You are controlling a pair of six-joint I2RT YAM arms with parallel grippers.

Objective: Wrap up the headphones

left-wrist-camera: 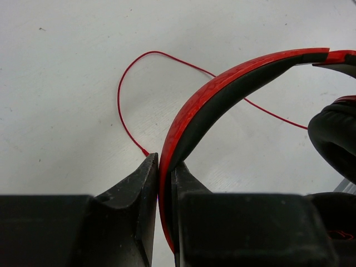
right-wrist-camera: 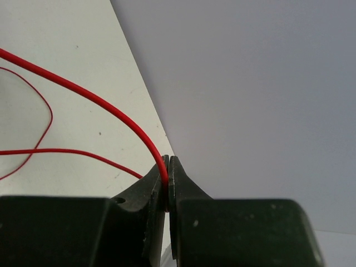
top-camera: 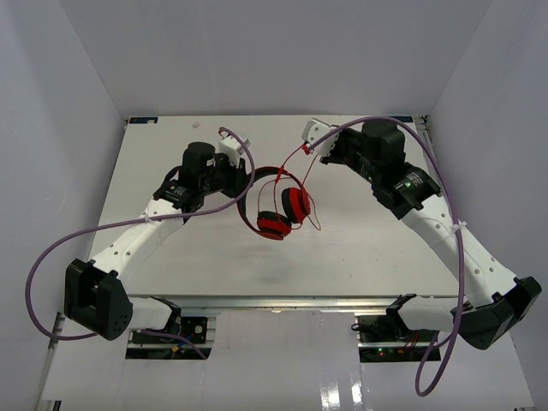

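Observation:
The red headphones [top-camera: 281, 214] hang at the table's middle, ear cups down. My left gripper [top-camera: 246, 180] is shut on the black-and-red headband [left-wrist-camera: 222, 89], which rises between its jaws in the left wrist view; a black ear pad [left-wrist-camera: 334, 133] shows at right. My right gripper [top-camera: 318, 147] is shut on the thin red cord [right-wrist-camera: 105, 105], held up at the back right. The cord [top-camera: 291, 163] runs from it down to the headphones, with a loop [top-camera: 315, 214] hanging beside the cups.
The white table [top-camera: 360, 257] is boxed in by white walls on three sides. Thick purple robot cables [top-camera: 51, 265] loop off both arms. The right gripper is close to the back wall [right-wrist-camera: 256, 83].

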